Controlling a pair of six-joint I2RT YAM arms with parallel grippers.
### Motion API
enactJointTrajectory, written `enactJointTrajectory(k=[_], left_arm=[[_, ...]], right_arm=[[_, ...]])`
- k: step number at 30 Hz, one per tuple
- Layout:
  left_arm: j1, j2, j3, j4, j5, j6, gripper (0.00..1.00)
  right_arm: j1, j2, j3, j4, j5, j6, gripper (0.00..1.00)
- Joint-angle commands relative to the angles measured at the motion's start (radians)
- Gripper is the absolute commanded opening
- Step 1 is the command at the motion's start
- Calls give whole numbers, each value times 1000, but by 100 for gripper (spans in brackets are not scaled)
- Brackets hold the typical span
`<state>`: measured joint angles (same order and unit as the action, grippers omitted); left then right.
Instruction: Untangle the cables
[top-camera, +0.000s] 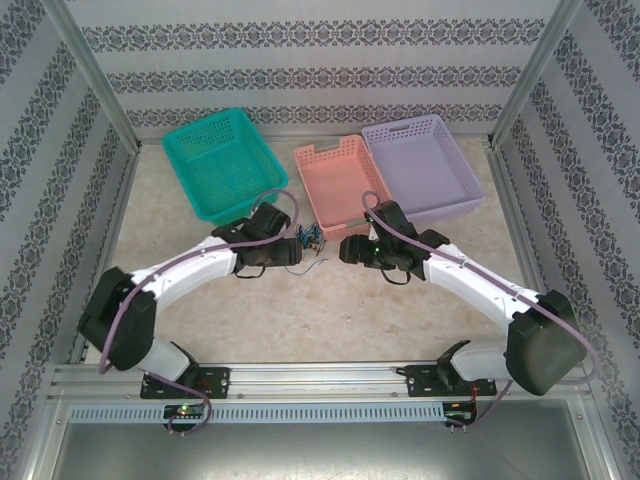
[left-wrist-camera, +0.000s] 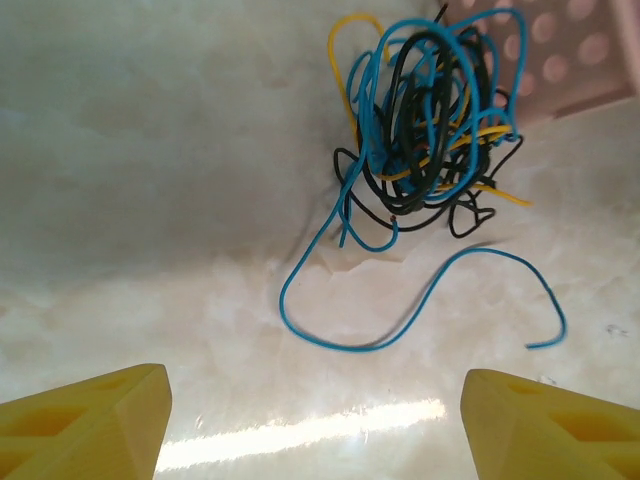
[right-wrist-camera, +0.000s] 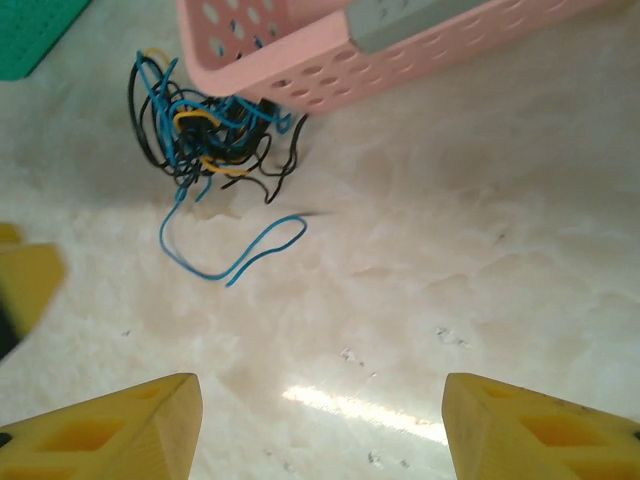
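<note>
The cables (top-camera: 310, 240) lie in a small tangle of blue, black and yellow strands on the marble table, against the near corner of the pink basket (top-camera: 335, 180). In the left wrist view the tangle (left-wrist-camera: 425, 120) sits ahead and to the right, and a loose blue strand (left-wrist-camera: 400, 335) trails toward my left gripper (left-wrist-camera: 315, 420). That gripper is open with nothing between its yellow fingers. My right gripper (right-wrist-camera: 320, 420) is open too, over bare table, with the tangle (right-wrist-camera: 200, 130) far ahead on its left. From above, the left gripper (top-camera: 288, 252) and right gripper (top-camera: 348, 248) flank the tangle.
A green basket (top-camera: 220, 165) stands at the back left and a purple basket (top-camera: 420, 165) at the back right beside the pink one. The pink basket's wall (right-wrist-camera: 400, 40) rises just behind the tangle. A yellow finger of the left gripper (right-wrist-camera: 25, 280) shows at the right wrist view's left edge.
</note>
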<state>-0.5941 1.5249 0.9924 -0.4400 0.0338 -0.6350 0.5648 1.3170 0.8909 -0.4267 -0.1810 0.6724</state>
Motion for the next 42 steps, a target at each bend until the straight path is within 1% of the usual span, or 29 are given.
enactJointTrajectory(k=[1,3,6,7,8,11,12,13,14,15,16,17,19,23,28,30,33,36,38,40,42], left_arm=[[9,63,28,143,51,39,76],[19,119,58,169,66,62,73],[37,197,104,187,88,71,62],[39,215,119,182,82,77,57],[40,228,131,169,64,81,54],[43,254,128,178,36,86,51],[46,262,121,195,43,87,48],[48,271,117,212,56,90,41],[48,280,116,225,67,94,31],[49,289,117,234,80,99,16],[47,293,117,232,86,102,5],[48,287,112,227,84,100,0],[47,239,62,230,77,86,0],[47,72,-71,213,97,57,0],[47,-139,-244,186,215,27,0],[48,-196,-301,197,262,10,0],[48,-228,-357,213,295,-16,0],[47,-227,-371,236,297,-39,0],[47,-224,-367,247,298,-50,0],[48,-224,-366,256,301,-55,0],[48,-223,-366,251,295,-54,0]], right_arm=[[-21,-22,-22,39,-67,19,66],[-35,-33,-44,57,-88,36,66],[-43,-56,-66,55,-96,48,66],[-44,-64,-74,55,-98,48,66],[-45,-70,-76,51,-98,50,66],[-57,-92,-92,42,-98,55,65],[-60,-99,-98,45,-99,60,65],[-62,-102,-105,50,-100,62,64],[-64,-104,-109,53,-103,65,64],[-65,-102,-112,58,-106,67,63],[-66,-100,-113,60,-111,67,61],[-66,-94,-112,59,-117,66,60],[-61,-79,-106,56,-127,57,57],[-22,-42,-86,44,-121,36,56],[67,57,-44,80,-132,29,55],[104,106,-16,111,-153,25,55],[163,194,44,150,-174,25,57],[205,292,108,201,-193,60,58],[217,358,144,241,-206,104,56],[227,427,188,277,-221,144,53],[241,485,235,283,-229,163,50]])
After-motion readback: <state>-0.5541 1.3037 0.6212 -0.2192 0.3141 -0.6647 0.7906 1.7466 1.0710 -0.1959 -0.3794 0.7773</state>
